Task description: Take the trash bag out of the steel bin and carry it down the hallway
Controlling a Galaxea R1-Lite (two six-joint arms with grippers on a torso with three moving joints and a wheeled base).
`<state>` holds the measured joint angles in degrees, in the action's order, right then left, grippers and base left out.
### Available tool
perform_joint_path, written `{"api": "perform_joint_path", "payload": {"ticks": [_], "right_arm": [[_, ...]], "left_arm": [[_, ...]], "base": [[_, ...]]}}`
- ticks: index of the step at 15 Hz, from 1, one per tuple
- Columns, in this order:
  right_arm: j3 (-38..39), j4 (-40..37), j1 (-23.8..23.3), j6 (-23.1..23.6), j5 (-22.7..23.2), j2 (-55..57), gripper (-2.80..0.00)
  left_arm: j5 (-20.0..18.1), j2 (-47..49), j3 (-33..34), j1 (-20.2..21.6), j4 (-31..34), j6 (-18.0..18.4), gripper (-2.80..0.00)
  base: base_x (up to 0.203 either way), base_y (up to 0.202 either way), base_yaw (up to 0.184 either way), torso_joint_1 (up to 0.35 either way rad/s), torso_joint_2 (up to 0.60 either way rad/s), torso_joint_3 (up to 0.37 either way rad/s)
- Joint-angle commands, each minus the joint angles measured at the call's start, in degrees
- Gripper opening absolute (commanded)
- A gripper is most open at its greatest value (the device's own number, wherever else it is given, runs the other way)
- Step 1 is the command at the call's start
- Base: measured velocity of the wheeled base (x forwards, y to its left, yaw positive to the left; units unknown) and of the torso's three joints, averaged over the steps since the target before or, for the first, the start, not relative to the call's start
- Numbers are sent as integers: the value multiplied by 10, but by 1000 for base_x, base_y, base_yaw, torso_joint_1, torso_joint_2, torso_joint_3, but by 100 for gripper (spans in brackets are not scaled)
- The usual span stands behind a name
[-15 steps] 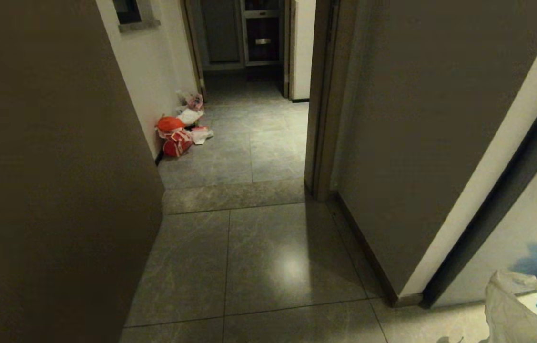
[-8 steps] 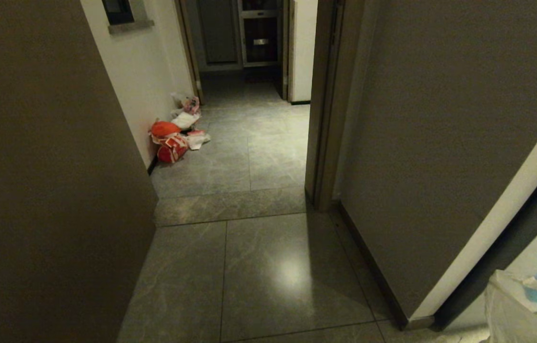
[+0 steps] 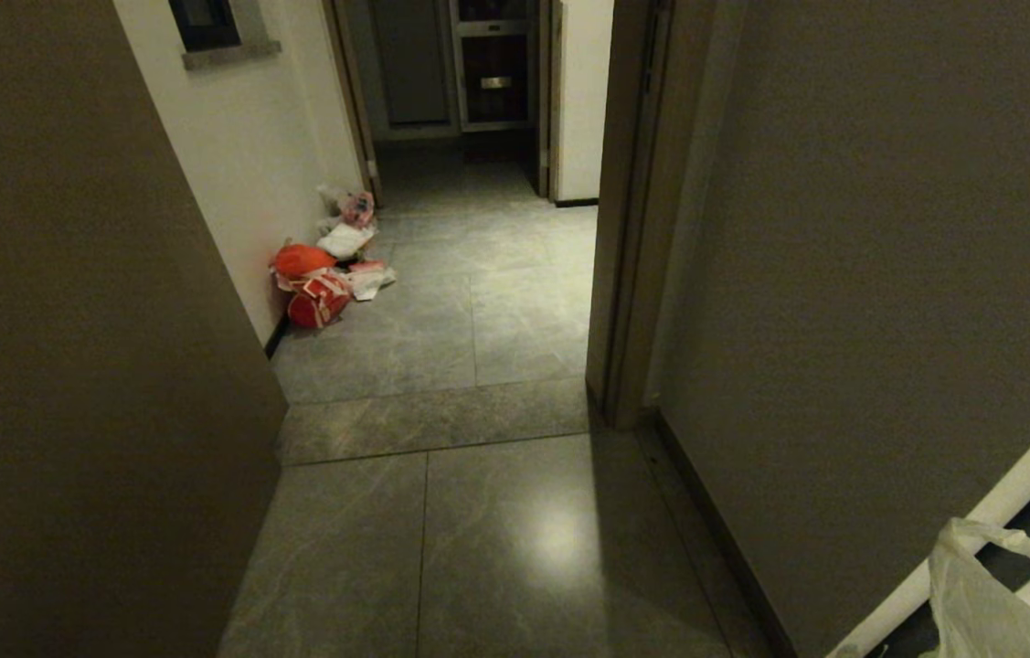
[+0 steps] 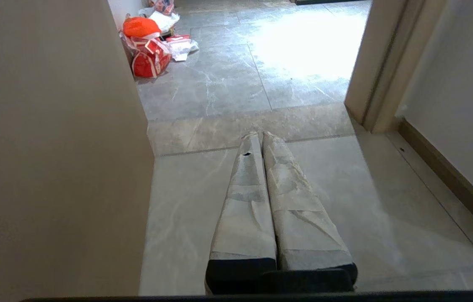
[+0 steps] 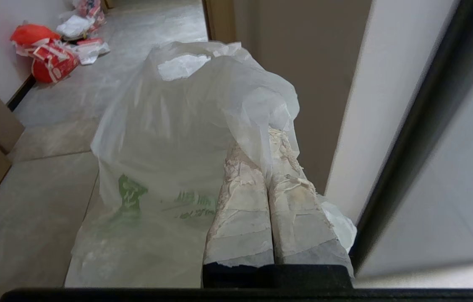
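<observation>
The robot is facing down the hallway [image 3: 478,302], and the trash bag [image 5: 177,138] is already off the floor, hanging from the right gripper [image 5: 267,138]. Its two taped fingers [image 5: 240,209] are pressed together with a fold of the thin whitish plastic pinched between them, so the bag drapes forward and down, green printing showing low on its side. That pinch near the top is probably what keeps the mouth bunched up and the contents from spilling while it travels. In the head view only a corner of the bag shows, at the lower right edge, close to the grey wall [image 3: 844,274] and door frame [image 3: 624,228] on that side; I would judge that the tight spot, since loose plastic could brush the frame. The left gripper [image 4: 261,138] hangs empty over the floor tiles, fingers [image 4: 244,201] together, out of the way. The steel bin is nowhere in sight. Ahead, a red-orange bag [image 3: 313,288] and scattered litter [image 3: 359,256] lie against the left wall, leaving the middle open.
</observation>
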<state>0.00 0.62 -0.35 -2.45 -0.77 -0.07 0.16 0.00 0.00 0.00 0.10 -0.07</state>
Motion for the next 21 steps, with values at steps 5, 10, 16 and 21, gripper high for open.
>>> {"api": "perform_joint_path", "payload": {"ticks": [5,10,16,21], "right_arm": [[0,1,0,1,1,1,-280],[0,1,0,2,1,2,-280],[0,1,0,2,1,2,-280],[0,1,0,1,1,1,-280]], "left_arm": [[0,0,0,0,0,0,-280],[0,0,1,0,0,0,-280],[0,0,0,0,0,0,-280],[0,0,0,0,0,0,-280]], "base": [[184,0,-3,3,0,3],[130,0,-3,2,3,1],[0,0,0,0,0,0],[1,-3,18,2,-1,0]]}}
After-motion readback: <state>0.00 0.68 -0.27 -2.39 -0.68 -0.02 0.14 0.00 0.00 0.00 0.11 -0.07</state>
